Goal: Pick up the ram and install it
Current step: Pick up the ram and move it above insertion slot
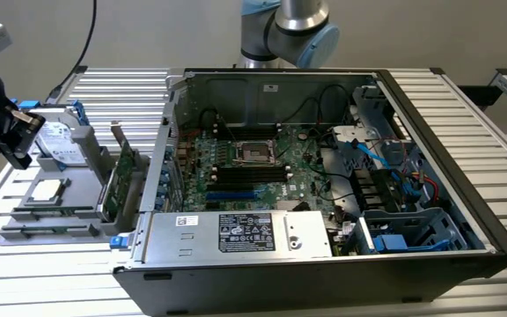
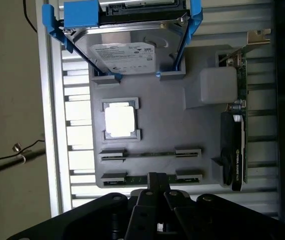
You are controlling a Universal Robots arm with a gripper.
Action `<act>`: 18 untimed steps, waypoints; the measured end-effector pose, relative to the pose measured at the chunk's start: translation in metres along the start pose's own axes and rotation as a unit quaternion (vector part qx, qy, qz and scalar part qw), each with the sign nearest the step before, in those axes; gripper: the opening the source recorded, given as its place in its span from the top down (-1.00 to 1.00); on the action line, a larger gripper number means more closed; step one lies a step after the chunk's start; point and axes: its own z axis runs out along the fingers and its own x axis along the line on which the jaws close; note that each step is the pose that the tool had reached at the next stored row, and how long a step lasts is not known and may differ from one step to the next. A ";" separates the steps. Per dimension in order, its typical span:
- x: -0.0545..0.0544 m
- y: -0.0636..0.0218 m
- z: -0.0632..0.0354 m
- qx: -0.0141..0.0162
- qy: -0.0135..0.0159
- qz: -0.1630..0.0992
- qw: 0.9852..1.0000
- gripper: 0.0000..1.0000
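Note:
Two ram sticks stand on edge in the grey parts tray point(image 2: 147, 115). One ram stick point(image 2: 142, 154) sits between its two holders. The other ram stick point(image 2: 138, 176) lies in the holder row closest to my gripper point(image 2: 156, 183), whose tip hangs over the middle of that stick. In the exterior view my gripper point(image 1: 18, 150) hovers above the tray point(image 1: 77, 228) at the exterior view's left, away from the open computer case point(image 1: 324, 198). The motherboard's black ram slots point(image 1: 251, 175) lie inside the case.
On the tray are a silver hard drive with blue rails point(image 2: 127, 52), a square processor point(image 2: 120, 120) and a wide green expansion card point(image 2: 235, 150) standing on edge beside the case. A power supply point(image 1: 236, 234) and cables point(image 1: 385, 158) crowd the case.

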 end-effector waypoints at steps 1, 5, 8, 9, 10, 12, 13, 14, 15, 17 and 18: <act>0.000 0.0000 0.0000 0.000 0.000 0.000 1.000 0.79; 0.000 0.0000 0.0000 0.000 0.000 0.000 1.000 0.79; 0.000 0.0000 0.0000 0.000 0.000 0.000 1.000 0.79; 0.000 0.0000 0.0000 0.000 0.000 0.000 1.000 0.79; 0.000 -0.0003 0.0000 0.000 0.000 0.000 1.000 0.79; 0.001 -0.0027 0.0000 0.000 0.000 0.000 1.000 0.79; 0.002 -0.0045 0.0000 0.000 0.000 0.000 1.000 0.79; 0.002 -0.0071 0.0001 0.000 0.000 0.000 1.000 0.79; 0.002 -0.0091 0.0001 0.000 0.000 -0.001 1.000 0.79; 0.003 -0.0100 0.0003 0.000 0.000 -0.009 1.000 0.79; 0.003 -0.0101 0.0004 0.001 0.001 -0.017 1.000 0.79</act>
